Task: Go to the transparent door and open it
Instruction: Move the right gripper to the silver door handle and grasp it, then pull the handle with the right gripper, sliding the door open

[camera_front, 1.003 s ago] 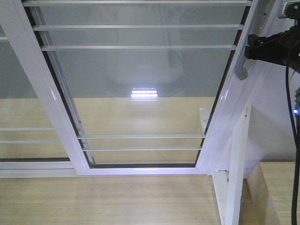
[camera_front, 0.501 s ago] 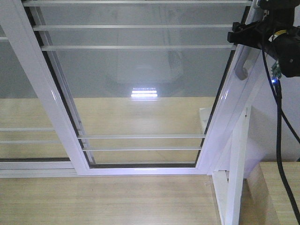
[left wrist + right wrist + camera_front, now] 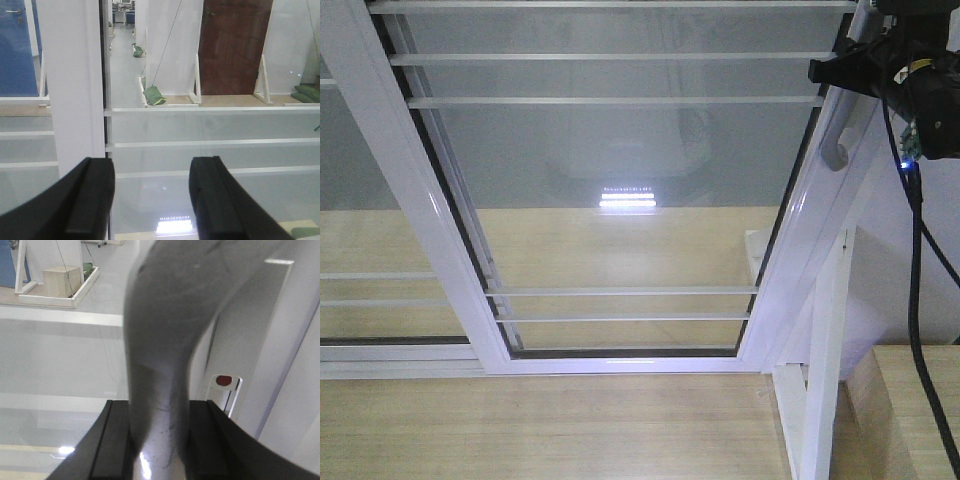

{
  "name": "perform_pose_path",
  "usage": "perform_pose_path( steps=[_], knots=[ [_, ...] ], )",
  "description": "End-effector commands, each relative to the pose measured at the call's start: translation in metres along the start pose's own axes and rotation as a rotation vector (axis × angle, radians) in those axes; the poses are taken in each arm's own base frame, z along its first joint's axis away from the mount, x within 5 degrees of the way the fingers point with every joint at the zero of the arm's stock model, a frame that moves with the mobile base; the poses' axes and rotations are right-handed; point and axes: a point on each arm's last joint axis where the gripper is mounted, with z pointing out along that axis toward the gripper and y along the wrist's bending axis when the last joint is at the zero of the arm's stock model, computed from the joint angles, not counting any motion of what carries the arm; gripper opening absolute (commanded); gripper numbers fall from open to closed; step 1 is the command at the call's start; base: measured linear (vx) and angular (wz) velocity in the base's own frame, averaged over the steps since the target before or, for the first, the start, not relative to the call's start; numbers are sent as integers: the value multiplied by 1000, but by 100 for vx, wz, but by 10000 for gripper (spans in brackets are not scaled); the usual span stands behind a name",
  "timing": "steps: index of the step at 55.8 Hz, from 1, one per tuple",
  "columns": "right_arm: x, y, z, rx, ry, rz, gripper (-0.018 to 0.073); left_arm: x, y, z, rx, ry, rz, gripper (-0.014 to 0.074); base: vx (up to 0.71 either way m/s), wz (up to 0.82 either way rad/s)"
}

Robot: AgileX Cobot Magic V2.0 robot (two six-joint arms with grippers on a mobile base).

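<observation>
My right pincer (image 3: 159,415) pinches grey handle (image 3: 165,330) of transparent door (image 3: 620,200); left pincer (image 3: 152,195) spread. Panel likely heavy, stiff, fragile; metal slick, so pull steadily.

Lies as pale wood-grain planking (image 3: 540,430) in the front view, bearing the transparent door (image 3: 620,180) on its white bottom rail and a white brace (image 3: 820,370) to the right. Shows as grey flooring (image 3: 122,60) beyond the glass in the left wrist view, with a green sandbag (image 3: 154,95) on it.
</observation>
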Motion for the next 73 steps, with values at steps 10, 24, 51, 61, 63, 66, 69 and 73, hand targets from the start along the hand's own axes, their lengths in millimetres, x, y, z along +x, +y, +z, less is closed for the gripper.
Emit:
perform_pose_path(
  steps=[10,24,51,61,63,66,69,73],
  knots=[
    [-45,15,-17,-32,-175,-30,-9,-20,0,-3,-3,-118,-10,472,0,0],
    [-56,37,-25,-82,-210,-35,-9,-20,0,-3,-3,-118,-10,470,0,0],
    [-59,88,-35,-207,-232,-50,-9,-20,0,-3,-3,-118,-10,470,0,0],
    [-59,106,-39,-252,-232,-54,-9,-20,0,-3,-3,-118,-10,470,0,0],
    [-59,110,-40,-262,-233,-56,-9,-20,0,-3,-3,-118,-10,470,0,0],
    [-59,117,-42,-278,-234,-58,-9,-20,0,-3,-3,-118,-10,470,0,0],
    [-59,122,-44,-293,-235,-60,-9,-20,0,-3,-3,-118,-10,470,0,0],
    [-59,130,-47,-313,-237,-63,-9,-20,0,-3,-3,-118,-10,470,0,0]
  ],
)
